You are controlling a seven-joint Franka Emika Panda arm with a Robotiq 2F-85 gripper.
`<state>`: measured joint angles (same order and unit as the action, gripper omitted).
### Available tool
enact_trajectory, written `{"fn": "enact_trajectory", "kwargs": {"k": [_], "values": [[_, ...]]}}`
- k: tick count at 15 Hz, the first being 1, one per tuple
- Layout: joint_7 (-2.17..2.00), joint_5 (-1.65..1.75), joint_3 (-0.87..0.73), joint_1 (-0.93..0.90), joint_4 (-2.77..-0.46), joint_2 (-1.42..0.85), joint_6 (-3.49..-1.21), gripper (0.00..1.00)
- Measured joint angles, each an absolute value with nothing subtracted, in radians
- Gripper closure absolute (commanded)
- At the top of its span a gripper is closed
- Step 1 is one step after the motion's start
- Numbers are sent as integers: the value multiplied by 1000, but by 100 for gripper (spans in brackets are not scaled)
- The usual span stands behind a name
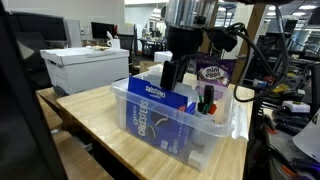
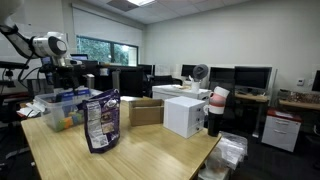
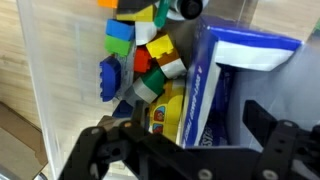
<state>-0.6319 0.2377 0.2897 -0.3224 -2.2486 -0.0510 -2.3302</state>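
A clear plastic bin (image 1: 228,122) stands on the wooden table (image 1: 90,125). A blue and white carton (image 1: 155,112) stands upright in the bin, beside several small coloured toys (image 3: 140,55) and a yellow packet (image 3: 168,112). My gripper (image 1: 172,72) hangs just over the bin and above the carton's top edge. In the wrist view the gripper (image 3: 180,120) is open, its two black fingers (image 3: 262,125) straddling the carton (image 3: 215,90) without touching it. Nothing is held. The bin (image 2: 50,108) and the arm above it also appear at the far left of an exterior view.
A purple snack bag (image 1: 213,72) stands just behind the bin; the same bag (image 2: 100,122) shows in the front. A white box (image 1: 85,68) sits at the table's far end, with a cardboard box (image 2: 147,112) and a white box (image 2: 185,115) nearby. Office desks and monitors lie beyond.
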Motion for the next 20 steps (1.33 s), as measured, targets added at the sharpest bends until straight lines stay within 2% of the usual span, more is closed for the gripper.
{"fn": "enact_trajectory", "kwargs": {"k": [12,13,15,20], "values": [[-702,269,293,-334,-2309,-64,-2407,0],[-704,270,293,-334,-2310,-65,-2407,25],[-708,271,293,-334,-2310,-69,-2407,30],[-718,271,292,-334,-2310,-74,-2407,56]]}}
